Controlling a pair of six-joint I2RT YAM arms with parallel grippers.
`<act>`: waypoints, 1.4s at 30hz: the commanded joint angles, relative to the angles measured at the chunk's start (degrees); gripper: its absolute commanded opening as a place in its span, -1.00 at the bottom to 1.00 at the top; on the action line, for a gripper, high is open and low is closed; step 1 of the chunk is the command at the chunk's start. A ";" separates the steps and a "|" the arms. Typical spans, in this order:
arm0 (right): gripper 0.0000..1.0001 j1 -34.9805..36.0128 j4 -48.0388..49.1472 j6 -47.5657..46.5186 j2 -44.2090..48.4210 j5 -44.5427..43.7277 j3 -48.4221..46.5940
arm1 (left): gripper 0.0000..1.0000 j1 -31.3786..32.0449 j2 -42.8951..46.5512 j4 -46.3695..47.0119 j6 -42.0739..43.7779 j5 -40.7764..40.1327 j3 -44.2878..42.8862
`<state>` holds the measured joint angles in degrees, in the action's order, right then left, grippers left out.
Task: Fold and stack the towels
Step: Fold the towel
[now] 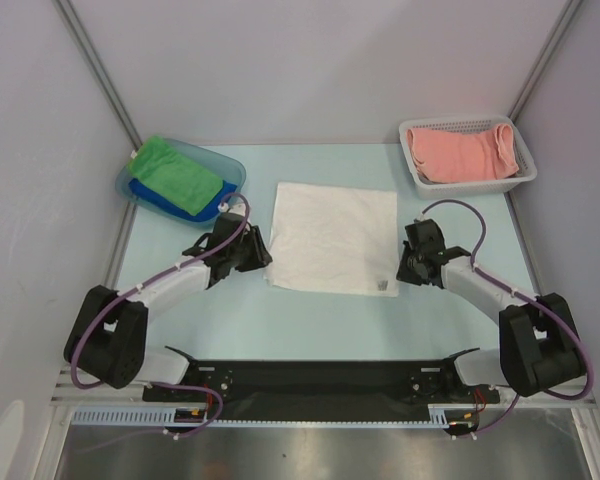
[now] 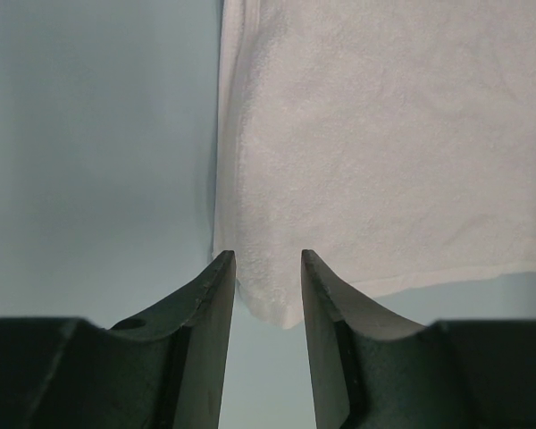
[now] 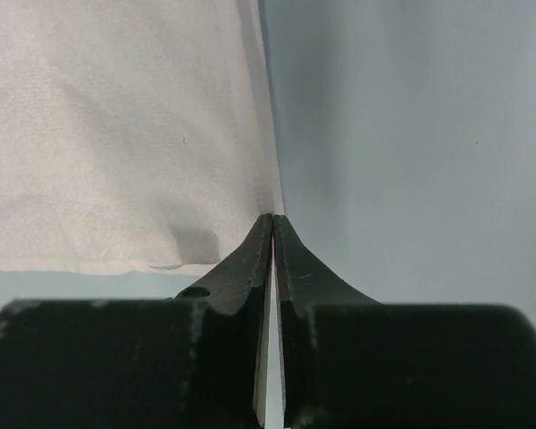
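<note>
A white towel (image 1: pixel 332 238) lies flat in the middle of the table. My left gripper (image 1: pixel 263 256) is open at its near left corner; in the left wrist view the corner (image 2: pixel 281 304) lies between the open fingers of that gripper (image 2: pixel 268 259). My right gripper (image 1: pixel 402 268) is at the towel's right edge, near the corner with the small tag (image 1: pixel 384 286). In the right wrist view its jaws (image 3: pixel 273 217) are shut on the towel's edge (image 3: pixel 125 134). A green towel (image 1: pixel 178 172) lies folded on a blue towel (image 1: pixel 192 205). A salmon pink towel (image 1: pixel 460 152) lies bunched up.
The green and blue towels sit in a blue plastic tray (image 1: pixel 232 168) at the back left. The pink towel sits in a white perforated basket (image 1: pixel 526 176) at the back right. Grey walls close in the table on three sides.
</note>
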<state>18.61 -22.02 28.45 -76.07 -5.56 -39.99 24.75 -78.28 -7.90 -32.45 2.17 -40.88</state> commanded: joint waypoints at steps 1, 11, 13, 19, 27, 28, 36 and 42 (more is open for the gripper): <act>-0.85 -0.07 1.45 -0.67 -0.74 -0.68 0.17 | -0.18 0.03 -0.99 1.31 0.89 0.64 -2.89; -0.39 3.36 -2.06 -0.15 3.30 -7.18 -3.43 | -0.11 0.56 -1.70 2.71 1.33 0.20 0.10; -0.39 4.41 -1.45 0.03 3.91 -7.09 -3.96 | -0.12 1.00 -2.31 2.80 1.51 0.02 0.45; -0.38 8.98 1.62 0.73 0.14 -6.65 -6.15 | -0.13 2.57 -6.61 3.33 2.65 -1.99 0.10; -0.37 11.36 6.29 1.44 -9.43 -5.86 -4.31 | -0.12 5.83 -11.89 -3.78 3.97 -15.00 -3.23; -0.37 11.36 6.46 1.52 -9.71 -5.95 -3.96 | -0.12 6.62 -11.98 -4.57 4.06 -17.62 -3.50; -0.20 11.18 6.11 1.35 -10.41 -6.31 -2.46 | -0.12 8.20 -12.86 -7.83 4.59 -18.44 -5.08; -0.20 11.18 5.32 1.00 -10.50 -4.55 -2.55 | -0.46 8.56 -14.44 -7.83 4.32 -14.93 -4.73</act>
<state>29.89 -16.40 29.15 -86.04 -10.66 -43.18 32.91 -90.91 -12.78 -29.21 -14.39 -45.58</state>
